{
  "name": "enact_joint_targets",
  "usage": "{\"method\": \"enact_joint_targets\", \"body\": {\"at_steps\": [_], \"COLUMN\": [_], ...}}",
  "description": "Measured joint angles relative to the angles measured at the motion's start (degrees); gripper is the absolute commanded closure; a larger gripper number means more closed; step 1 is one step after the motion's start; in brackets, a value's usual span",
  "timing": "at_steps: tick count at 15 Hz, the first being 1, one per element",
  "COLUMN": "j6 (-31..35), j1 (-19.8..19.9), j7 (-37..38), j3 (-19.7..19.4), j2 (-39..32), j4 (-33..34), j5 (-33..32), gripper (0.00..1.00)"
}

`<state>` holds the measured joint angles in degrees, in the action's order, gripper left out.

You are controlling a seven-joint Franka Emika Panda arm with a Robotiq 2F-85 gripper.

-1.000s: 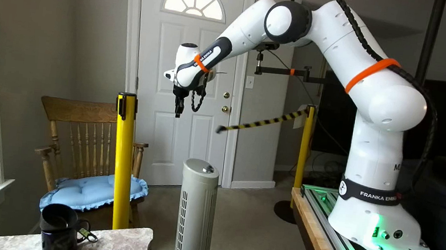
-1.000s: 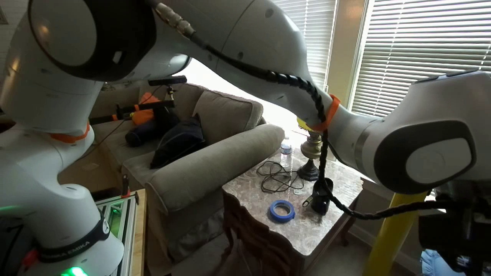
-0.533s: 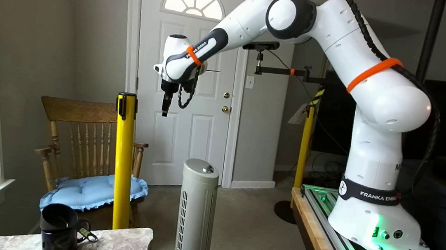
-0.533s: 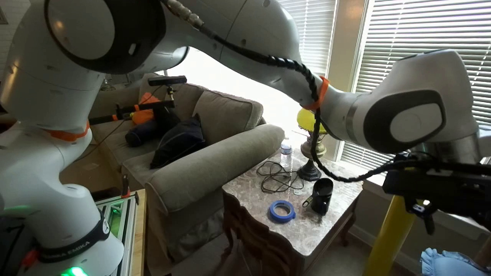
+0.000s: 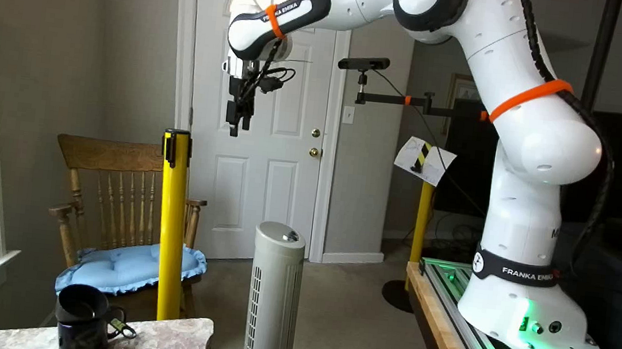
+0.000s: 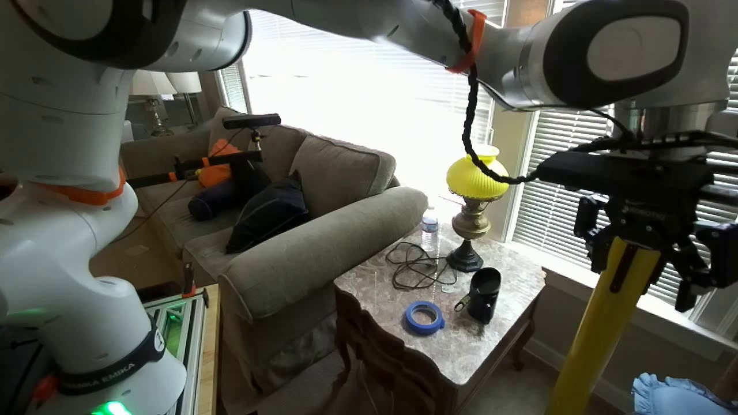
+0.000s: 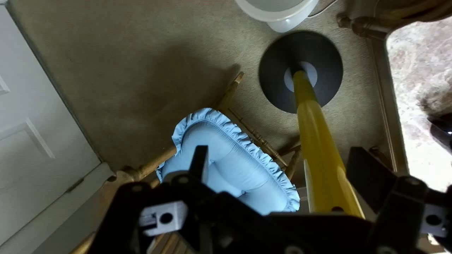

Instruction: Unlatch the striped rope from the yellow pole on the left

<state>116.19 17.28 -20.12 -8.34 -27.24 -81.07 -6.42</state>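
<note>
One wooden chair [image 5: 108,151] stands behind the yellow pole [image 5: 172,223] and to its left, so a knocked pole might fall against it. What could knock it is the gripper [image 5: 239,127], which hangs apart from the pole, just to its right and nearly level with its black cap [image 5: 178,132]. The jaws stand wide and hold nothing; a careless sideways swing or a drop toward the pole could hook the cap. Farther right of the pole, the grey tower fan [image 5: 275,292] could be struck if the gripper swung low. Well to the right of the pole, at the far post [image 5: 421,221], a short end of the striped rope [image 5: 422,156] shows in front of a sheet of paper [image 5: 434,169]; the unlatching looks done, and the likeliest fault would be a needless reach for the pole.

Left of the pole, a bottle [image 6: 429,233] and a lamp [image 6: 475,183] show in an exterior view and not in the wrist view. The wrist view gives instead the fingers [image 7: 198,162] spread broadly, a gap that looks narrow side-on in an exterior view, and the round base [image 7: 276,77] at the pole's foot, out of sight in both exterior views. The rope is missing from the wrist view.
</note>
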Motion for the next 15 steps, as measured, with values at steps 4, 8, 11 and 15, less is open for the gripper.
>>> {"method": "enact_joint_targets", "body": {"at_steps": [4, 8, 11, 15], "j6": [-5.7, -10.6, -13.1, -17.0], "j1": [0.0, -0.2, -0.9, -2.8], "j7": [4.0, 5.8, 8.2, 12.5], "j3": [0.0, 0.4, 0.6, 0.8], "j2": [2.1, 4.7, 6.6, 8.7], "j4": [1.2, 1.3, 1.3, 1.2], "j5": [2.8, 5.3, 5.9, 6.3], "gripper": [0.00, 0.00, 0.00, 0.00]}}
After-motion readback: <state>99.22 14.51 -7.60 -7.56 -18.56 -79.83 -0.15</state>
